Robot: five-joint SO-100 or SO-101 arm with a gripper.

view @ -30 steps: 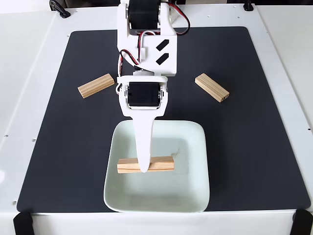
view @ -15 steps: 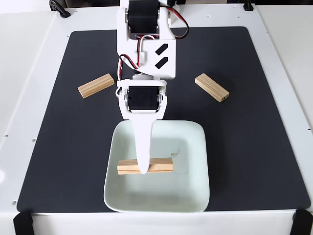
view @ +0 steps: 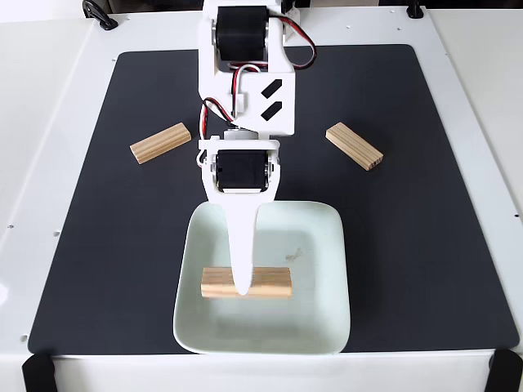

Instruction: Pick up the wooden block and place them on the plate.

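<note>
Where rim curves, grainy rectangular wooden block lies inside glossy square plate.

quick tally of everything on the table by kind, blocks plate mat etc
wooden blocks: 3 (one on the plate, one on the mat to the left, one on the mat to the right)
plate: 1
black mat: 1
total: 5
</note>
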